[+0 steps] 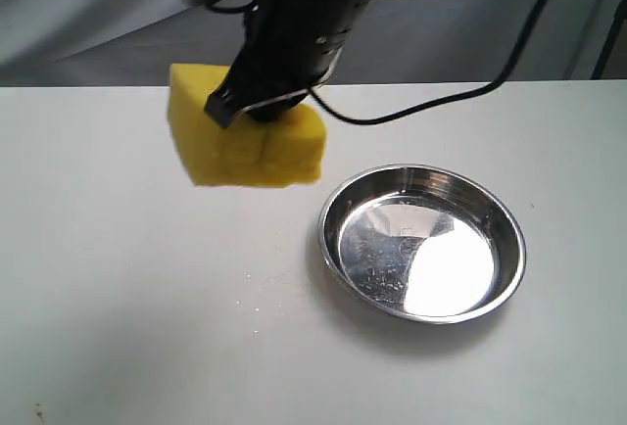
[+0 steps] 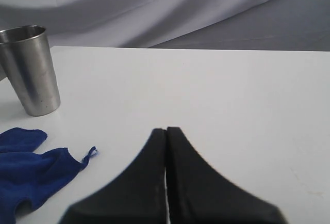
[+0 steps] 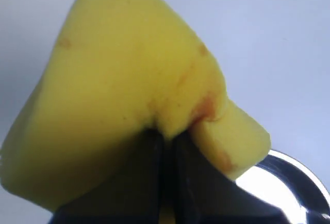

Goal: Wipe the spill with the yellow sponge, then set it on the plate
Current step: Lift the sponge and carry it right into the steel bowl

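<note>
At 10 o'clock from the one plate (image 1: 451,268), above the white worktop (image 1: 118,298), the right claw (image 1: 260,102) is clamped on the one yellow sponge (image 1: 245,146), which is tilted. It pinches the top middle, with foam bulging either side and amber stains by the pinch. The left claw (image 2: 166,146) is empty, jaws pressed together, with one steel cup (image 2: 31,69) and one blue cloth (image 2: 26,167) nearby.

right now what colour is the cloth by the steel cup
Dark blue cloth, best seen in the left wrist view.
</note>
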`<state>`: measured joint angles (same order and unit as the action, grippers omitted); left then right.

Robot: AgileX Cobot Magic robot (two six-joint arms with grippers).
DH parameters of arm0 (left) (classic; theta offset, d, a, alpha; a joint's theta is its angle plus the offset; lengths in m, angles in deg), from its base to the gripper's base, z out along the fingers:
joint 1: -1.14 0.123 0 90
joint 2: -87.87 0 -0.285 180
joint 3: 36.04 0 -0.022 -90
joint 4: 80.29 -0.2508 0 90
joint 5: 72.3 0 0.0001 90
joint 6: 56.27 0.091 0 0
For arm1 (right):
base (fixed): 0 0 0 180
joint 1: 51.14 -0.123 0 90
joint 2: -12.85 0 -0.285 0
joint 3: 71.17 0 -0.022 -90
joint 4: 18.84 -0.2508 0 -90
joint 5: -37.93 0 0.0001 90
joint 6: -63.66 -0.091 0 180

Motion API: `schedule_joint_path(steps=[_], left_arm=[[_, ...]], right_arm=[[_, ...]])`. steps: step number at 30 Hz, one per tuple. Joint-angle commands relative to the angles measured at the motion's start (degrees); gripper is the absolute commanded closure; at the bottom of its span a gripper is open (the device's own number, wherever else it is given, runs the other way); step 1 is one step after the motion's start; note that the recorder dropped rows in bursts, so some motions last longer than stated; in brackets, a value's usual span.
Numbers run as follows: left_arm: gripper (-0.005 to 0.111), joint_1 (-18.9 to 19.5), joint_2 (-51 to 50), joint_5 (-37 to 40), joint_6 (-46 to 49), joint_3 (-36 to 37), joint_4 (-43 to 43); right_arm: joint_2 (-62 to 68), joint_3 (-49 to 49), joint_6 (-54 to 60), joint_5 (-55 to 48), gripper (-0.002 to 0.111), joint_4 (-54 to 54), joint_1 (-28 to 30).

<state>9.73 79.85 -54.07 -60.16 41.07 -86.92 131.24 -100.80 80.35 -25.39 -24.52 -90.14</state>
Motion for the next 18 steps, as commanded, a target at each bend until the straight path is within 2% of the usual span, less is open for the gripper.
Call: schedule_joint_path(steps=[1,6,10,18], left_arm=[[0.107,-0.21,0.23,-0.25,-0.22,0.10,0.03],[0.107,-0.21,0.23,-0.25,-0.22,0.10,0.03],[0.107,-0.21,0.23,-0.25,-0.22,0.10,0.03],[0.107,-0.21,0.23,-0.25,-0.22,0.10,0.03]], right_arm=[[-1.69,0.08,-0.51,-5.89,0.108,2.40,5.78],[-0.87,2.69,-1.23,-6.64,0.108,3.14,12.68],[-0.87,8.85,-1.95,-6.64,0.108,3.17,17.63],[-0.87,21.83,-1.95,2.67,0.108,4.48,23.42]])
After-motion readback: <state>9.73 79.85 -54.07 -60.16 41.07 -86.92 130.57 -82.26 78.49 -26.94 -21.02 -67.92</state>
